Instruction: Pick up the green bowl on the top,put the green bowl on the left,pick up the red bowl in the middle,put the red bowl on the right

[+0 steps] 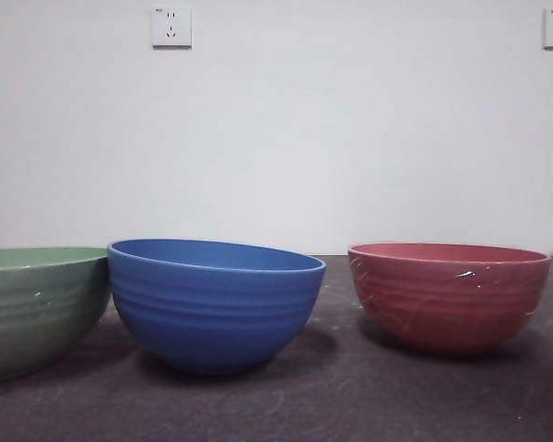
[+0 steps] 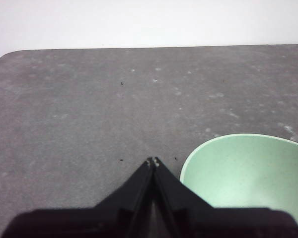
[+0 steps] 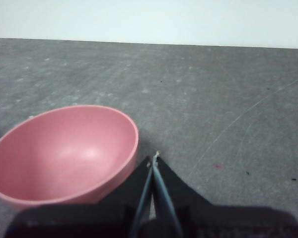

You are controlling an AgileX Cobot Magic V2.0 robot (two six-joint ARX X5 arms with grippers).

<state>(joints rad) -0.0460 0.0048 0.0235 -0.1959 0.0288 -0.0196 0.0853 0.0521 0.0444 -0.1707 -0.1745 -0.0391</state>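
Three round ribbed bowls of equal size stand upright in a row on a dark grey, lightly scuffed worktop before a plain white wall. At the left of the front view, cut by the picture's edge, stands the muted sage-green ribbed bowl. Its rim lies just beside that of the blue ribbed bowl in the middle; whether the two touch cannot be told. The blue bowl sits slightly tilted, its rim higher at the left. Well apart to the right stands the dusty pinkish-red ribbed bowl, with small shiny white glints on its outer wall. All three bowls appear empty where their insides show. Two white wall sockets are fixed high on the wall, one at the upper left and one at the right edge.

In the left wrist view, the left gripper hangs above the worktop with its black jaws pressed together, holding nothing, just beside the green bowl's rim. In the right wrist view, the right gripper likewise has its jaws closed on nothing, just beside the red bowl's outer wall. Neither arm shows in the front view.
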